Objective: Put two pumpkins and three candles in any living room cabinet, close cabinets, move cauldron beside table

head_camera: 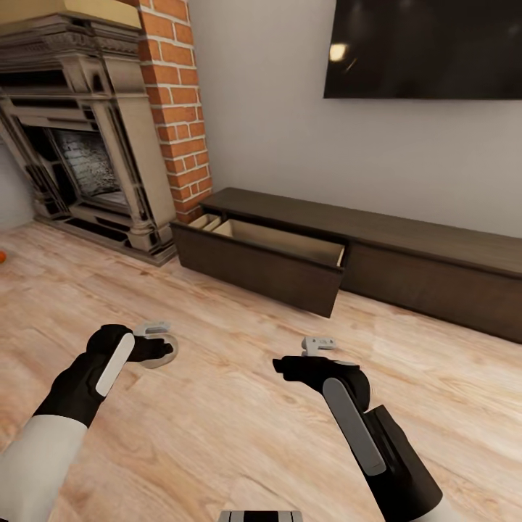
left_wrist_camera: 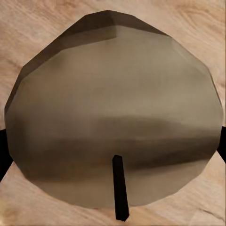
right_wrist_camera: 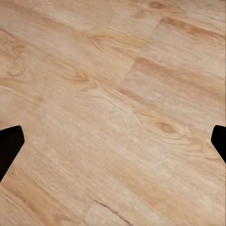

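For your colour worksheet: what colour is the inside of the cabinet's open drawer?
Pale tan wood inside the open drawer, seen best in the head view.

Head: high, looking down over both arms toward the cabinet (head_camera: 290, 261).
Wrists: close, facing down; all share wood floor (right_wrist_camera: 113, 94).

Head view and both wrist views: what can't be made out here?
- Cabinet drawer: its front panel hides the contents, head view.
- Orange thing: cut off by the frame edge.
- Candle: its sides and the left gripper fingers' contact are hidden, left wrist view.
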`<state>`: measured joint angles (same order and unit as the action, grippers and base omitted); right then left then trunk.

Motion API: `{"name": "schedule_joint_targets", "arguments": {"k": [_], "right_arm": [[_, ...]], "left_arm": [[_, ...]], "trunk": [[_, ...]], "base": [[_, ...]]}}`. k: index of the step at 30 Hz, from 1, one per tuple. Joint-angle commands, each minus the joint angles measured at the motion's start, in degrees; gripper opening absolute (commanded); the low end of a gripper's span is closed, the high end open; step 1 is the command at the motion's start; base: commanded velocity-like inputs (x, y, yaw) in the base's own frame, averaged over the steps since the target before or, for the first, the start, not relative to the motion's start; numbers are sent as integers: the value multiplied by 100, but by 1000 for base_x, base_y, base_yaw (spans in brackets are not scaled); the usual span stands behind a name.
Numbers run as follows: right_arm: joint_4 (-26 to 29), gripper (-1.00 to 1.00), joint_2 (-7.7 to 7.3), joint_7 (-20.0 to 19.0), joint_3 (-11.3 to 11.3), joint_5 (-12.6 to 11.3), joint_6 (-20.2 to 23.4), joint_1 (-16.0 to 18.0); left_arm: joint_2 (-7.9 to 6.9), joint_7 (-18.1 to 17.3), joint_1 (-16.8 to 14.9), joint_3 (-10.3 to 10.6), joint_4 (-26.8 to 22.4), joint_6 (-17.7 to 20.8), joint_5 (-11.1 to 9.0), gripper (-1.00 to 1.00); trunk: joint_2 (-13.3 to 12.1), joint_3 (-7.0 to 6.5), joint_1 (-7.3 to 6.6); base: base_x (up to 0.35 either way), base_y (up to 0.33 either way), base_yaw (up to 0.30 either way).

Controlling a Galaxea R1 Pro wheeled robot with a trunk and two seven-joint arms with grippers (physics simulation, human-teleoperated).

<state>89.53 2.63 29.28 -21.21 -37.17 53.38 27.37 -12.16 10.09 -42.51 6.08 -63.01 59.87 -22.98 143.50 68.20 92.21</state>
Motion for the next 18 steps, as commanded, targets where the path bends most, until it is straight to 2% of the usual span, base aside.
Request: {"name": "schedule_joint_targets", "arguments": {"k": [1,6,11,18], "right_arm": [[6,100,1,60,-5,-54,15,5],[4,100,3,60,-8,-54,15,5],[3,100,1,66,-214,-51,15,5],[3,100,0,69,-273,-45,15,5]], "left_arm": [[-7,54,-3,16,-4,13,-40,-100],[-7,53,-3,16,-1,13,-40,-100],[-6,51,-3,16,-1,13,-40,-100],[-5,50,-3,16,-1,13,-40,-100]], "trunk": [[2,5,0],[2,5,0],[2,5,0],[2,5,0]], "base": [[131,312,93],[138,312,219],[182,294,276],[236,261,285]]}}
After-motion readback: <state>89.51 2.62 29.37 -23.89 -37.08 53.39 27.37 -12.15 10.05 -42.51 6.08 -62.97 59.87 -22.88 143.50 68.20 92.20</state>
